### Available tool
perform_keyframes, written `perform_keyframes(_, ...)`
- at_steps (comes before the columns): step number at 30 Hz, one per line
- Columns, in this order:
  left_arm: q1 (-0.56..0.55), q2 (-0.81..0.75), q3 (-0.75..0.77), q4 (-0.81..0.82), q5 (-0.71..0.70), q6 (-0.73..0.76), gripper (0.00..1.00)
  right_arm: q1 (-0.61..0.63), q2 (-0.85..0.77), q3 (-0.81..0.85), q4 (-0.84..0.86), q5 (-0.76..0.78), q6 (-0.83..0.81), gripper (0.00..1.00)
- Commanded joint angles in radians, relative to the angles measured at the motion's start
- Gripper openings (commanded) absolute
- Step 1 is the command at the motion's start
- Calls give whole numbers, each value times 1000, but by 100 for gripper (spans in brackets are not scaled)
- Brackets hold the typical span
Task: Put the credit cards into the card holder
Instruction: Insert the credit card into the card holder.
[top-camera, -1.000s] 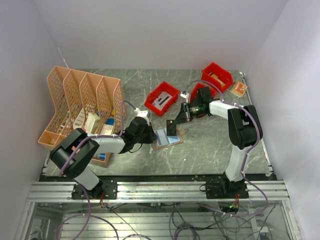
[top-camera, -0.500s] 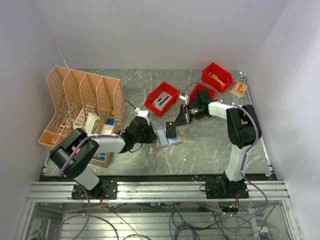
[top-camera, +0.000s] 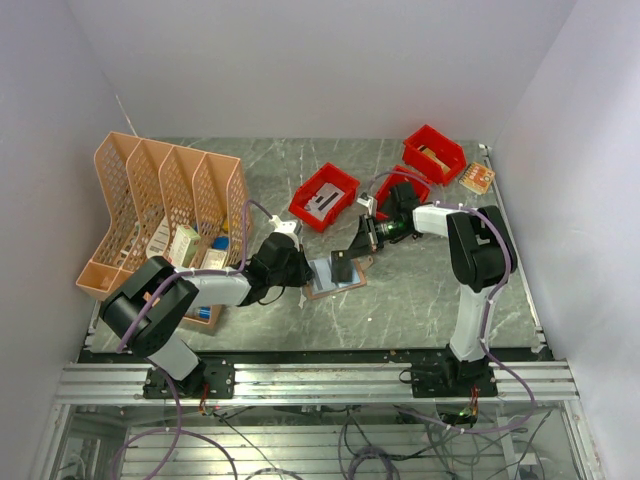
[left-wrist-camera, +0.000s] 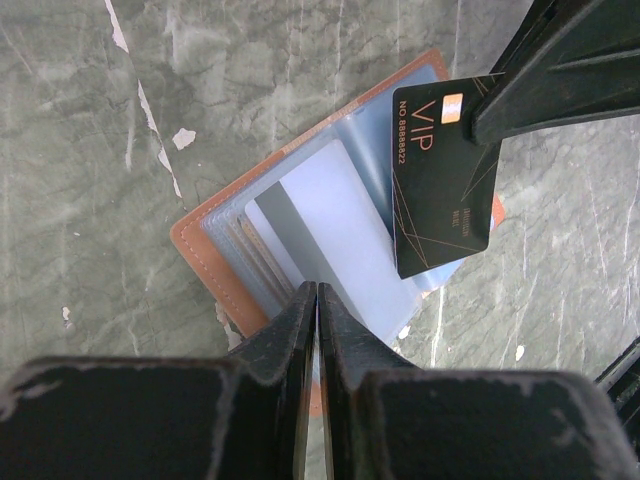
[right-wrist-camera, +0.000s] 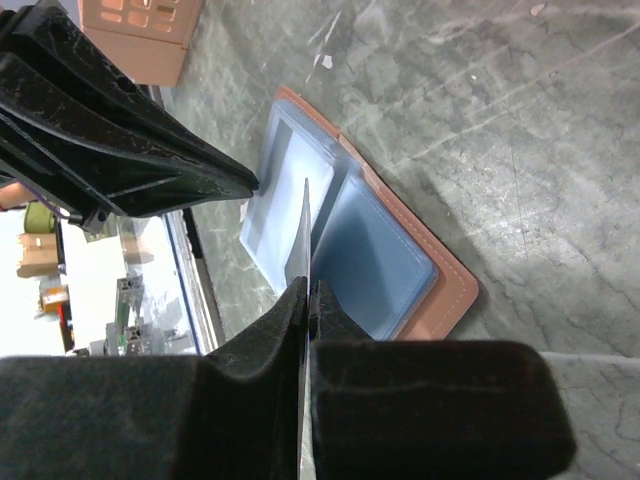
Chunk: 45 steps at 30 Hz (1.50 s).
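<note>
One black card (left-wrist-camera: 440, 190), pinched on edge by the right gripper (right-wrist-camera: 307, 292)'s closed fingers, hangs over the open card holder (left-wrist-camera: 195, 235)'s 2 o'clock corner, likely being lined up for insertion. At its 9 o'clock edge the left gripper (left-wrist-camera: 317, 300), fingers pressed almost together, bears down, apparently pinning it to the table (left-wrist-camera: 80, 150); a striped card (left-wrist-camera: 330, 215) sits pocketed

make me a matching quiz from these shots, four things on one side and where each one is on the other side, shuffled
Things:
1. black VIP card
2. card holder
3. pale card with grey stripe
4. peach file rack

Places:
A. standing at the left side of the table
B. pinched in the right gripper
C. lying open on the table
D. tucked in the holder's clear sleeves

Pairs: 1-B; 2-C; 3-D; 4-A
</note>
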Motion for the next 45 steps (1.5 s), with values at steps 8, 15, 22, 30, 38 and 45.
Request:
perform_keyframes(8,8,11,0,-50,-12,20,17,9,28,0,-27,48,-28,0)
perform_keyframes(15,9,5,-2,-48,-13,19,17,5,-2,-28,43,88,27,0)
perform_keyframes(22,8,3,-6,-44,-11,16,17,6,-36,-46,135,110,101,0)
perform_keyframes(30,9,7,-1,-43,-8,18,17,-9,-56,-54,162,118,115,0)
perform_keyframes(38,9,6,3,-45,-7,19,17,-11,-62,-54,172,124,120,0)
perform_keyframes(45,9,12,10,-47,-2,23,17,-13,-66,-61,171,130,112,0)
